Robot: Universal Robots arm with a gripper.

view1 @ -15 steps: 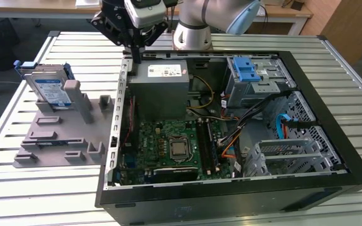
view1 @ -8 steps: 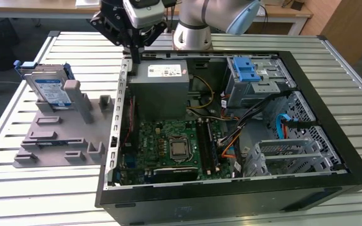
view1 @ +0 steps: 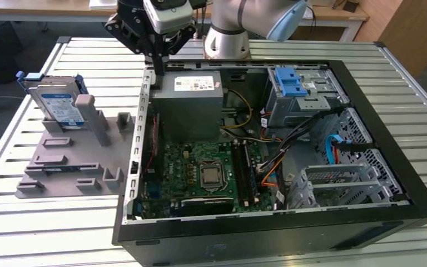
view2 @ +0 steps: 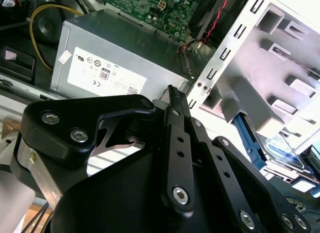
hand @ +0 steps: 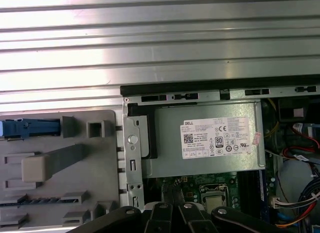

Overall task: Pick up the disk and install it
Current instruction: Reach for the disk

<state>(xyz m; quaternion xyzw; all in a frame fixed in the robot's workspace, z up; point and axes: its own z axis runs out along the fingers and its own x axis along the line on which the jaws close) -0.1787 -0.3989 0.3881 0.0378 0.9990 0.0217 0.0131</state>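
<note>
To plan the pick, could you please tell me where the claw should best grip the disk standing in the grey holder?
Probably its top edge, pinching across the flat faces and coming down from above: the disk stands on edge in the grey holder, whose posts crowd its lower half, leaving the top free.

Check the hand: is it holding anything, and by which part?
Nothing held. The hand hangs empty above the black computer case, near the grey power-supply box; the silver hard drive in its blue bracket stands apart in the grey plastic fixture.
</note>
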